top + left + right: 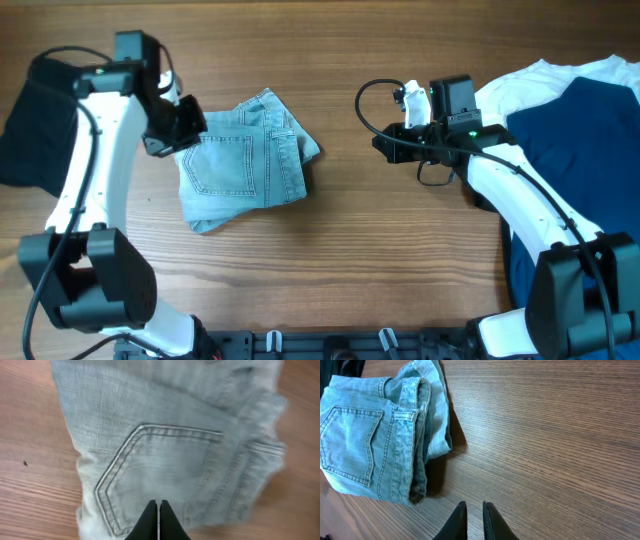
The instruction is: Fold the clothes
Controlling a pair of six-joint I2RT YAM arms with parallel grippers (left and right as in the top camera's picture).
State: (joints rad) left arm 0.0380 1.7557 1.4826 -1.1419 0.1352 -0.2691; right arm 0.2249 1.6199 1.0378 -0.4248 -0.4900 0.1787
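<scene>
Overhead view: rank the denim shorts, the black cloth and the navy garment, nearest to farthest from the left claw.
1. The faded light-blue denim shorts, folded, centre-left; the left claw sits at their left edge.
2. The black cloth, at the far left edge of the view.
3. The navy garment, far right, beyond the right arm.

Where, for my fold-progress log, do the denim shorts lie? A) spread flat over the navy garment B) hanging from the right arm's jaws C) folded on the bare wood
C: the denim shorts lie folded on the wooden table, well apart from the navy garment at the right edge.
</scene>
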